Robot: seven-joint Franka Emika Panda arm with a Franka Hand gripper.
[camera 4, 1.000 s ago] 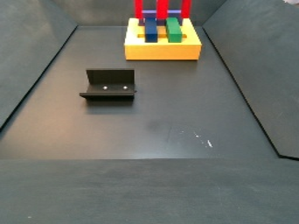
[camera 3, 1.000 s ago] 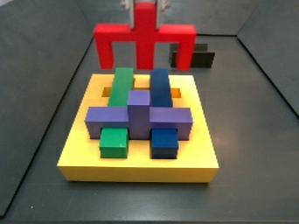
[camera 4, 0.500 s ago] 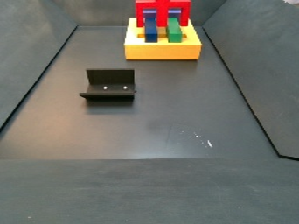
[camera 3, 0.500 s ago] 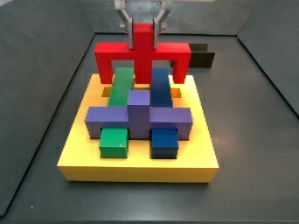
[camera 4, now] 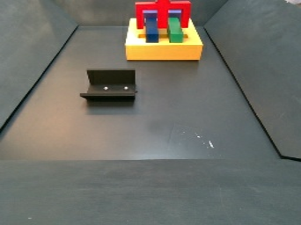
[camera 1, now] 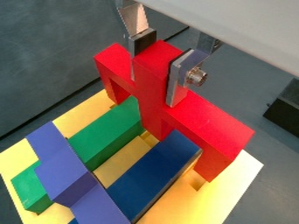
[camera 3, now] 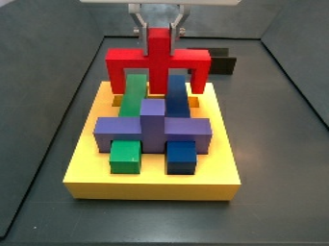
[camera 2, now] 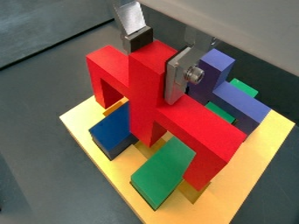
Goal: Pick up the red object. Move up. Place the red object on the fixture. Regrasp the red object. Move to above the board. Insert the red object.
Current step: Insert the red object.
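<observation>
The gripper (camera 1: 162, 59) is closed on the upright stem of the red object (camera 1: 176, 109); in both wrist views 2 silver fingers (camera 2: 132, 24) press against opposite faces of that stem. In a side view the gripper (camera 3: 158, 31) stands above the far end of the yellow board (camera 3: 90, 163), with the red object (camera 3: 157, 60) hanging directly beneath it.

The red object is a crossbar with 2 downward legs and a central stem. Its legs reach down at the far end of the board, straddling the green bar (camera 1: 87, 156) and the blue bar (camera 1: 158, 177), which lie side by side in the board's channels. Whether the legs are fully seated in the board cannot be told. A purple cross piece (camera 3: 152, 125) lies across both bars nearer the front of the board.

The fixture (camera 4: 111, 85) stands on the dark floor (camera 4: 153, 132), well apart from the board (camera 4: 165, 48) and unoccupied. The red object (camera 4: 163, 15) shows at the far end of the board there.
</observation>
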